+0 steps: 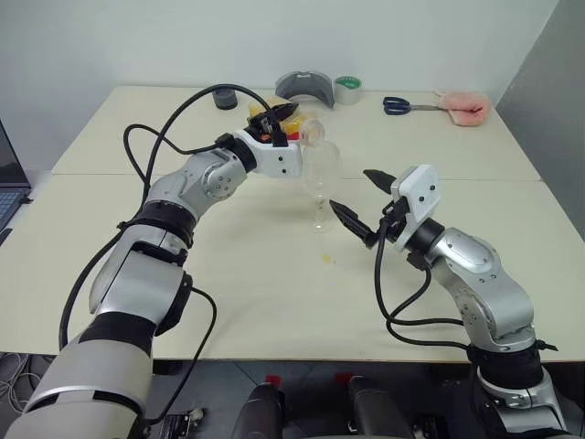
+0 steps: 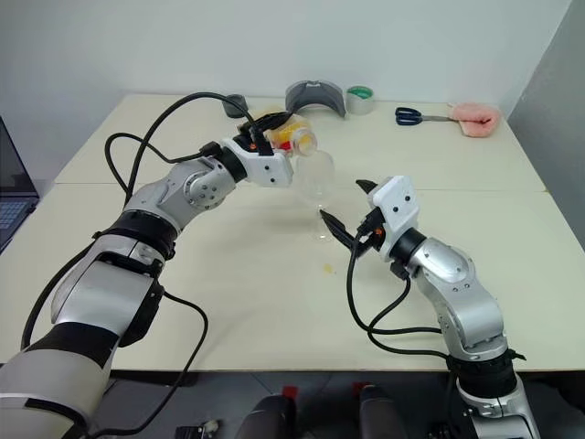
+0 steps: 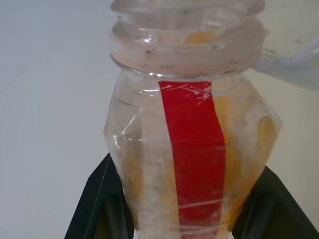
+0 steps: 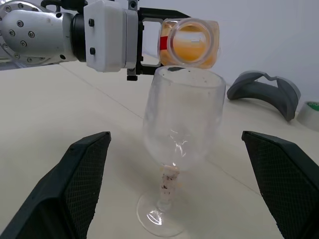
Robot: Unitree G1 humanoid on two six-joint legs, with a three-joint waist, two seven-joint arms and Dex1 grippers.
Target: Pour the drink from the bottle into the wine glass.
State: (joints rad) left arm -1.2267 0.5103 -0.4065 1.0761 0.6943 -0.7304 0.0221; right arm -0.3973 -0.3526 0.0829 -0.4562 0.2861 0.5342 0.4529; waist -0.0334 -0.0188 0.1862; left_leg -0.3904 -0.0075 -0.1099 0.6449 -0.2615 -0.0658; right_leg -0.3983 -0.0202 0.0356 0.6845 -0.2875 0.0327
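Observation:
My left gripper is shut on the bottle, holding it tipped on its side. The uncapped mouth of the bottle sits just above the rim of the wine glass. The orange drink lies inside the bottle, beside the red label strip. The glass stands upright on the table, and I see no liquid in its bowl. My right gripper is open, close to the glass on its near right side. Its black fingers stop short of the glass, and neither touches it.
A small yellow drip lies on the table in front of the glass. Along the far edge are a dark cup, a grey curved piece, a tape roll, scissors and a pink cloth. A laptop sits at far left.

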